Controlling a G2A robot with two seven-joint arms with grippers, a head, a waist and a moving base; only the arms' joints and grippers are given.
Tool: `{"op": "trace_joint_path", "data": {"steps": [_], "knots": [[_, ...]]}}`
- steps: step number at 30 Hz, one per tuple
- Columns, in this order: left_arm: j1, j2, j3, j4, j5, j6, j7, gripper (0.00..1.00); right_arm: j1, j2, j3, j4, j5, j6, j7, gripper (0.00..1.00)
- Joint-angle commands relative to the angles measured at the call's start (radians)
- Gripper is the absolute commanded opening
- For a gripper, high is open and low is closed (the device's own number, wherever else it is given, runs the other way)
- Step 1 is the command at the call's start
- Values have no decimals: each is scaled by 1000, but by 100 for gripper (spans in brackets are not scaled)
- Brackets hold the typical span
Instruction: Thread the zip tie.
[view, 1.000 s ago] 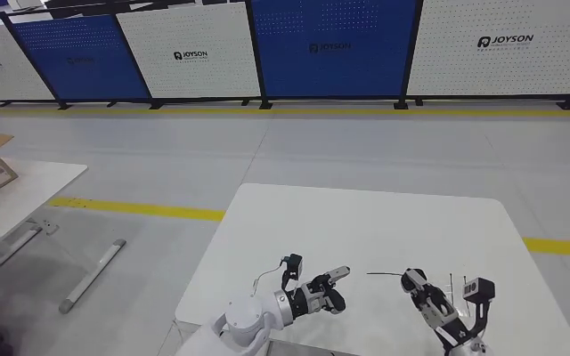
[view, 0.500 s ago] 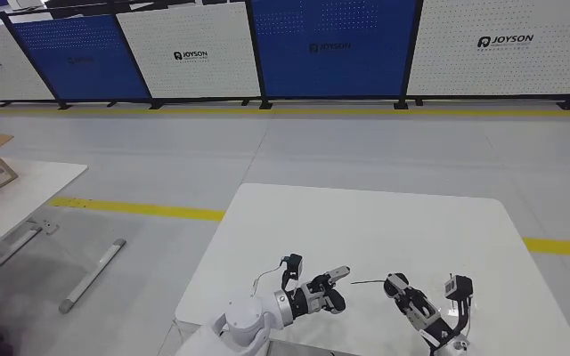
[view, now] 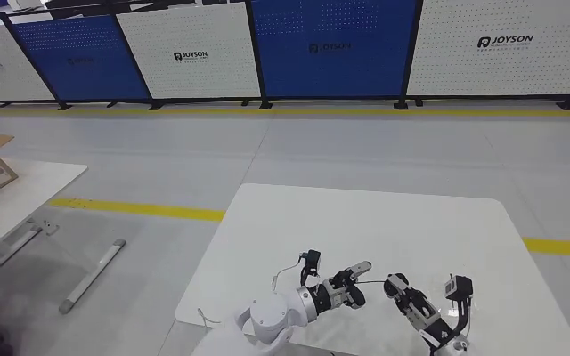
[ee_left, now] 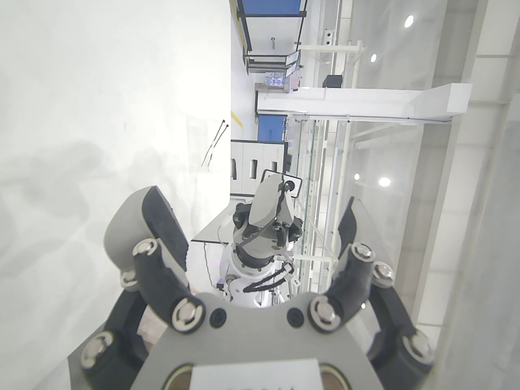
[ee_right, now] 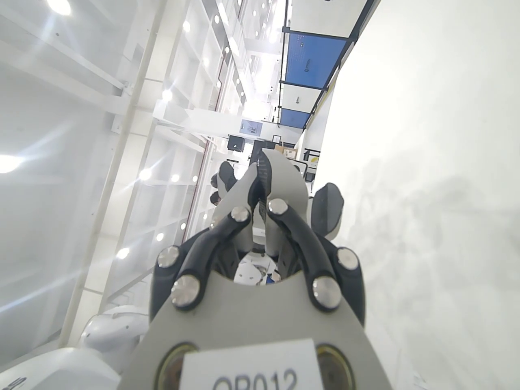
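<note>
Top view: both arms work over the near edge of the white table [view: 356, 214]. The right gripper [view: 394, 283] has its 2 fingers pressed together on one end of the zip tie [view: 374, 283], a thin dark strap held off the surface with its long axis running left to right. Its free end points left, straight at the left gripper [view: 358, 282], whose 2 fingers stand wide apart, 1 on the far side of the strap's line and 1 on the near side. The tip appears to reach just into that gap; whether it touches a pad cannot be told.

Left wrist view: the open fingers [ee_left: 162, 225] frame the right gripper head-on, so the 2 tools face each other along the strap's axis.

Right wrist view: the fingertips [ee_right: 280, 176] meet in a closed seam; the strap is too thin to make out there.

2 spare ties [ee_left: 215, 144] lie farther right on the table, close to the right gripper.

Judgement: the left gripper is the nearer free tool, and the coming move turns on the tip staying centred between its pads before they close.
</note>
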Motion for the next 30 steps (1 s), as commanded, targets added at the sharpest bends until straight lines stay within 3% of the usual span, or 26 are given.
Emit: {"op": "trace_joint_path", "data": {"steps": [1, 4, 7, 9, 19, 24, 30], "knots": [[0, 0, 0, 0, 0, 0, 0, 100, 1, 0, 0, 1, -1, 4, -5, 0], [3, 0, 1, -5, 6, -13, 5, 100, 8, -3, -10, 4, -61, 41, -69, 0], [22, 1, -7, -17, 19, -77, 29, 100, 13, -10, -41, -9, -111, 63, -135, 0], [31, 2, -8, -22, 24, -94, 38, 100, 15, -14, -59, -15, -135, 69, -170, 0], [34, 2, -7, -23, 24, -93, 42, 100, 17, -16, -67, -16, -140, 74, -180, 0], [19, 5, 12, -13, 87, -42, 11, 100, 17, -16, -67, -16, -140, 74, -180, 0], [22, 3, 15, -18, 84, -45, 33, 100, 17, -16, -67, -16, -140, 74, -180, 0]]}}
